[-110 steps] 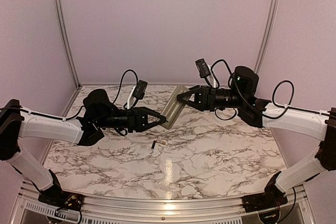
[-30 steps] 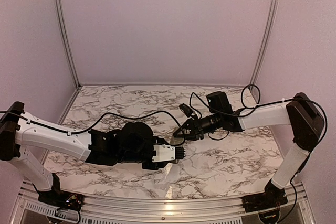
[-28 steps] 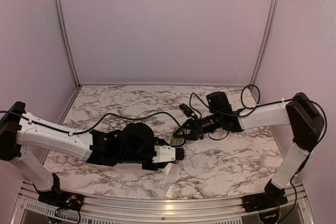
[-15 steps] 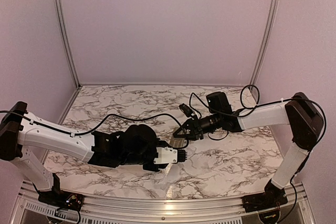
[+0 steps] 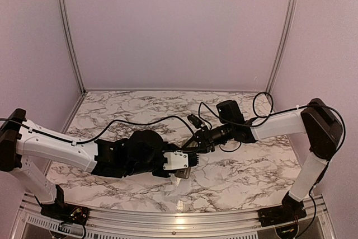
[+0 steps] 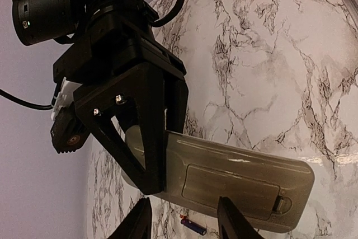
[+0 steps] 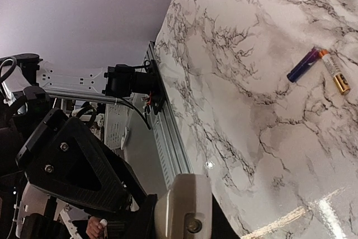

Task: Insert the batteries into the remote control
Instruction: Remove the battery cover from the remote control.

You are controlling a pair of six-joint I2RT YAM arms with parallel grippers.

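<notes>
Over the last few seconds the right gripper [image 6: 156, 172] has slid nearer the left arm, so the two wrists, which stood apart, now overlap from above. Its fingers are pressed onto one end of the remote control [image 6: 224, 152], carrying it clear of the marble table [image 7: 268, 138]. The left gripper [image 6: 184, 219] sits at the remote's lower edge with its fingers spread and nothing between them. Whether either tip touches the remote I cannot tell. Well apart from the remote, down on the table, the batteries [image 7: 304, 65] lie side by side, almost touching at one end. One shows just under the remote's lower edge in the left wrist view.

I judge that nothing is loaded yet. Both batteries are loose on the table, and the cover panel [image 6: 229, 191] on the remote's back looks fitted, its latch tab [image 6: 282, 204] seated, though a bare recess cannot be ruled out. Opening it, seating each battery and closing up all remain.

The remote's long axis crosses the right gripper's fingers roughly square. Its free latch end points away from them and dips slightly, and its grey-tan back faces the left wrist camera.
</notes>
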